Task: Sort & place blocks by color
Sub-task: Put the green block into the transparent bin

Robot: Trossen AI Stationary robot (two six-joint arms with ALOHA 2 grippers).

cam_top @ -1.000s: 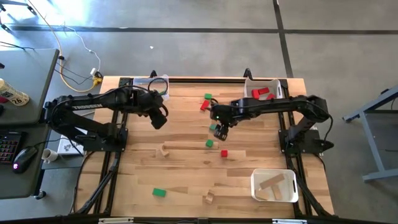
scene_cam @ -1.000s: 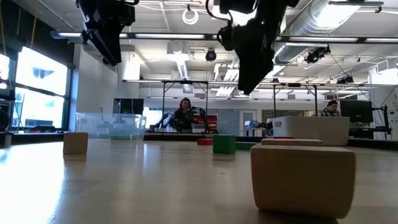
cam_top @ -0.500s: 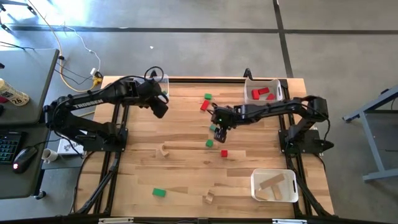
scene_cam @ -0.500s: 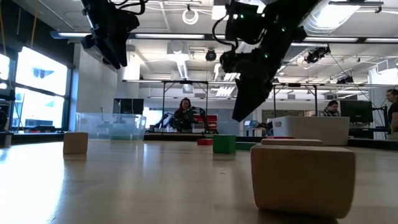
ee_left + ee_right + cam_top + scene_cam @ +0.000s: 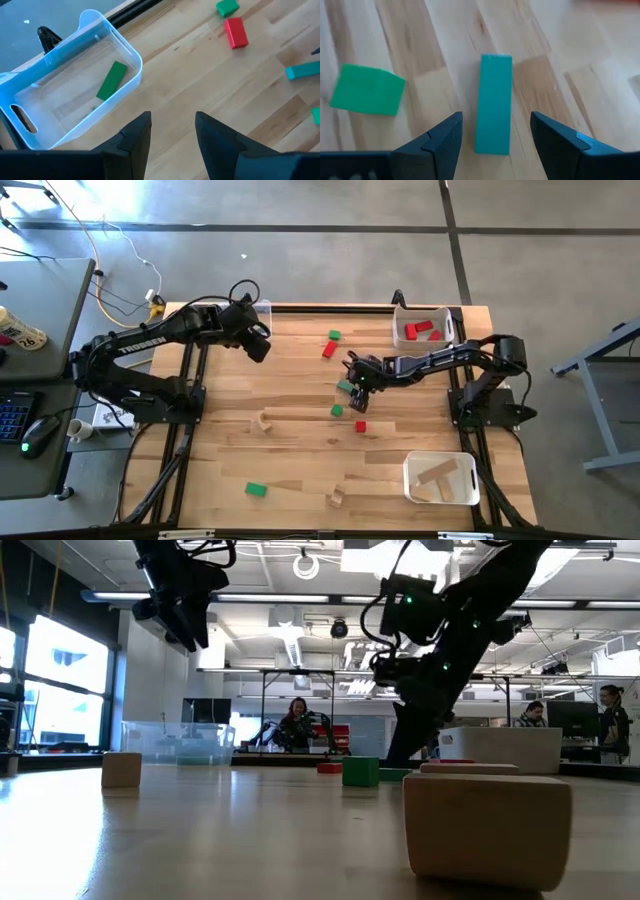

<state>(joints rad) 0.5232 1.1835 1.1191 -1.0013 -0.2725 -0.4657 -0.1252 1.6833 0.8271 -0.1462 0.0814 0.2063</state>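
Blocks scattered over table point(image 5: 300, 470). Green bar point(image 5: 493, 103) lies flat mid-table, right gripper point(image 5: 495, 131) low over it, fingers spread either side of the bar, nothing held; whether pads touch it is unclear. Bar's long axis runs straight out along the gripper's line, between the fingers. In high view the bar point(image 5: 344, 387) is only partly hidden under the right gripper point(image 5: 357, 383), much of it shows. Green cube point(image 5: 367, 90) just beside the bar, apart from it.

Left gripper point(image 5: 172, 131) raised near the far left corner by the clear bin point(image 5: 131, 55), fingers parted, empty. Green block point(image 5: 111, 80) lies inside that bin, tilted diagonal to its walls. Bin's far end is cut off in left wrist view.

Red bar point(image 5: 328, 349) and small green block point(image 5: 334, 335) sit near each other toward the far edge. Red cube point(image 5: 360, 425) sits nearer the front. Red-block bin point(image 5: 398, 332) at far right, wood-block bin point(image 5: 410, 480) near right front. Low view: big plain block point(image 5: 486, 825) blocks much of the table.
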